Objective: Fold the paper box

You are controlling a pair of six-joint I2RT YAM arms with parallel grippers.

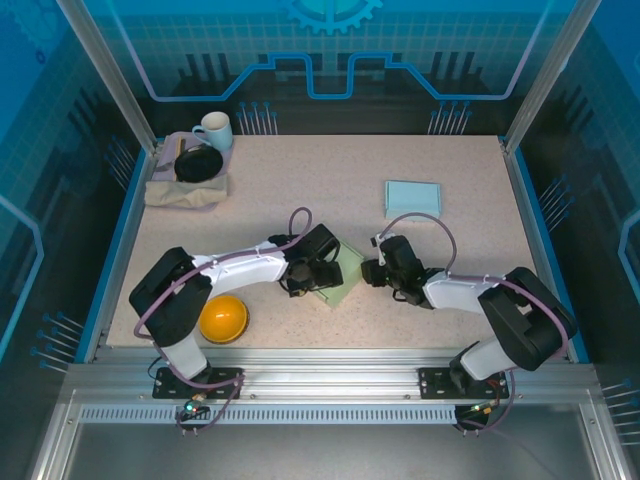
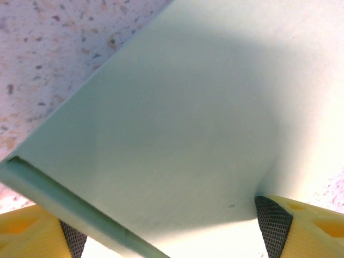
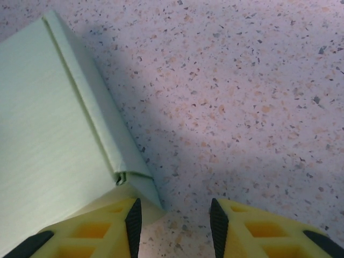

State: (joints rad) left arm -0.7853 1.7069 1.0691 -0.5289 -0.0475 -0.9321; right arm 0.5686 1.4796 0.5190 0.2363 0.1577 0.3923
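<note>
On table (image 1: 300, 180), flat pale-green paper box (image 1: 347, 278)

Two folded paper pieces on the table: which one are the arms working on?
The pale green box at the centre: the left fingers straddle it. The light blue one lies alone, farther back on the right.

Table (image 1: 300, 170): pale speckled top with blue side edges.
Middle of frame: green paper box (image 1: 343, 278), lying flat on the top, one long edge folded over.
Upper right: light blue folded paper (image 1: 412, 197), flat, well apart from the rest.
Upper left: beige cloth (image 1: 185, 192), folded, by the left edge.
Lower left: orange bowl (image 1: 223, 318), near the front edge.
</note>
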